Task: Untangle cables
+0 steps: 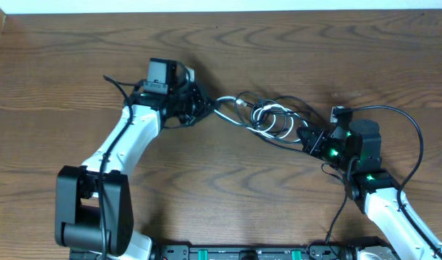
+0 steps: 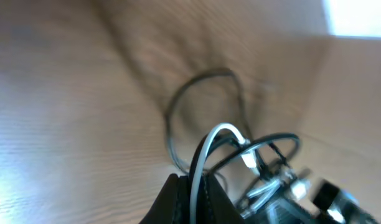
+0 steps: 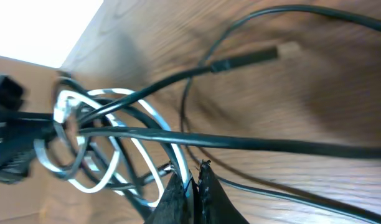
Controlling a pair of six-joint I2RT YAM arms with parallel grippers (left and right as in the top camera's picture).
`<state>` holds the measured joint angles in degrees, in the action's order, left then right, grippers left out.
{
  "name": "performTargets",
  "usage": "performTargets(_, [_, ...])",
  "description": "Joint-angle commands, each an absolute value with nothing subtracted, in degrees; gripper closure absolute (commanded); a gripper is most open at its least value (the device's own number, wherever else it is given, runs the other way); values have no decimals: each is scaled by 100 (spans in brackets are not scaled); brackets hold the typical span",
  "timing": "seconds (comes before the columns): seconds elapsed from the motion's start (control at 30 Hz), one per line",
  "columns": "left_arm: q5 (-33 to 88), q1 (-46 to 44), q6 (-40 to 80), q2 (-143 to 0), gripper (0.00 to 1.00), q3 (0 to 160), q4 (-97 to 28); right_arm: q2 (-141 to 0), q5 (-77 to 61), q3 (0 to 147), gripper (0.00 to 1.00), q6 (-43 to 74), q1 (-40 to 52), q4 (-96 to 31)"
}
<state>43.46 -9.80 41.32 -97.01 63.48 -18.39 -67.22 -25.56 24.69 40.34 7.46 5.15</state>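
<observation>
L gripper: jaws together, pinched on the white cable, which drops straight in btwn the fingers in the L wrist cam. From the grip it arcs up toward 12, then hooks over to 3, where the black cables loop around it. A thin dark loop hangs above the wood further out at 12, pretty blurry tbh.

R gripper: jaws also together. The white cable comes down right into the tips, so it looks clamped on that one, tho the exact contact is hard to see. White coils spread out to 9-10 from there, w/ black cables crossing over them toward 3. One black plug end sticks out above the table around 1.

Overhead: the whole tangle sits just right of center, strung btwn the two grippers. L gripper is at its 9, R gripper at its 4.
</observation>
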Motion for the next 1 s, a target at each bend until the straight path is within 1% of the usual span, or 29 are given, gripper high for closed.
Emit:
performTargets(0.0, [5863,-687,3503,-9513,93,6399,-1127,-6665,-1599,2508,99,3607,705,316])
performTargets(0.07, [6818,-637,3448,-9513,92,6399,-360,-6665,-1105,2508,99,3610,705,117])
performTargets(0.17, [7795,-615,3450,-9513,92,6399,801,-6665,-368,2508,99,3610,705,-248])
performTargets(0.23, [8053,-576,3454,-9513,92,6399,1328,-6665,69,2508,99,3610,705,-517])
performTargets(0.37, [7924,-377,3452,-9513,92,6399,1431,-6665,307,2508,98,3607,705,-764])
performTargets(0.47, [7594,-311,3529,-9513,92,6399,1170,-6648,-281,2508,96,3557,705,-572])
performTargets(0.53, [7303,-357,3581,-9513,93,6399,847,-6626,-1066,2508,96,3415,705,-244])
performTargets(0.6, [6971,-456,3575,-9515,92,6399,467,-6622,-2139,2508,96,3242,705,316])
performTargets(0.63, [6810,-504,3559,-9513,90,6399,303,-6622,-2722,2508,96,3245,705,687])
performTargets(0.67, [6663,-554,3559,-9515,83,6399,169,-6622,-3155,2508,96,3245,705,998])
performTargets(0.7, [6486,-628,3559,-9513,67,6399,-10,-6622,-3822,2508,95,3247,705,1562])
performTargets(0.77, [6353,-729,3557,-9513,50,6399,-161,-6622,-4281,2508,93,3247,705,2040])
performTargets(0.83, [6353,-829,3555,-9513,37,6399,-172,-6624,-4512,2508,93,3251,705,2359])
performTargets(0.87, [6353,-873,3557,-9513,28,6399,-167,-6622,-4510,2508,93,3256,705,2364])
performTargets(0.9, [6351,-921,3557,-9513,22,6399,-169,-6624,-4449,2508,96,3343,705,2338])
performTargets(0.93, [6353,-963,3557,-9513,18,6399,-174,-6626,-4355,2508,99,3542,705,2270])
performTargets(0.97, [6353,-1015,3557,-9513,13,6399,-178,-6628,-4176,2508,99,4080,705,2141])
